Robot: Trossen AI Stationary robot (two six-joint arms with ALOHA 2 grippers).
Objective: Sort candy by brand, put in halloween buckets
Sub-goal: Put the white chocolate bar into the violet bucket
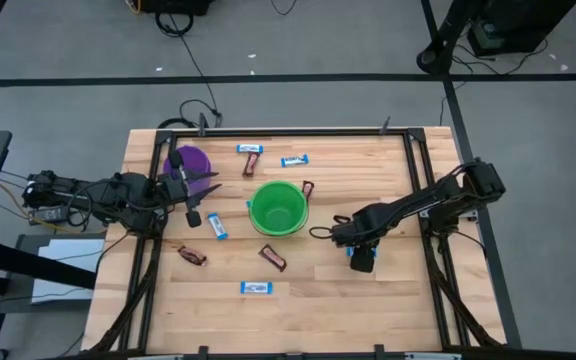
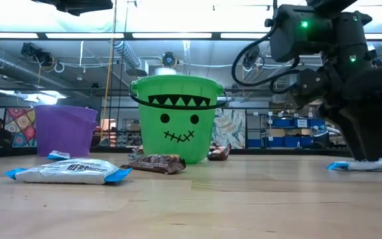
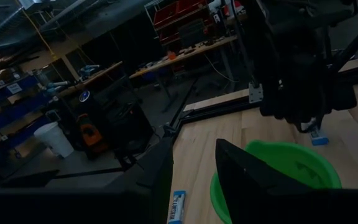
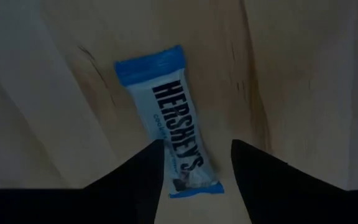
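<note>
My right gripper (image 4: 196, 152) points straight down, open, over a blue-and-white candy bar (image 4: 169, 124) lying flat on the table right of the green bucket (image 1: 278, 208). Its fingers stand on either side of one end of the bar. The low view shows this gripper (image 2: 370, 149) down at the bar (image 2: 367, 164). My left gripper (image 3: 194, 177) hangs level and open beside the purple bucket (image 1: 190, 162), with nothing between its fingers. Both buckets stand upright on their bases. My right gripper has one finger (image 4: 148, 165) at the bar's long edge (image 4: 166, 163), near the bar's end. Whether either finger touches the wrapper, I cannot tell. The bar lies flat on the table.
Loose candy lies around the buckets: blue-and-white bars (image 1: 295, 160), (image 1: 216, 228), (image 1: 256, 288) and brown bars (image 1: 192, 256), (image 1: 273, 258), (image 1: 308, 188). A black frame rail (image 1: 423, 180) runs along the table's right side, close to my right arm.
</note>
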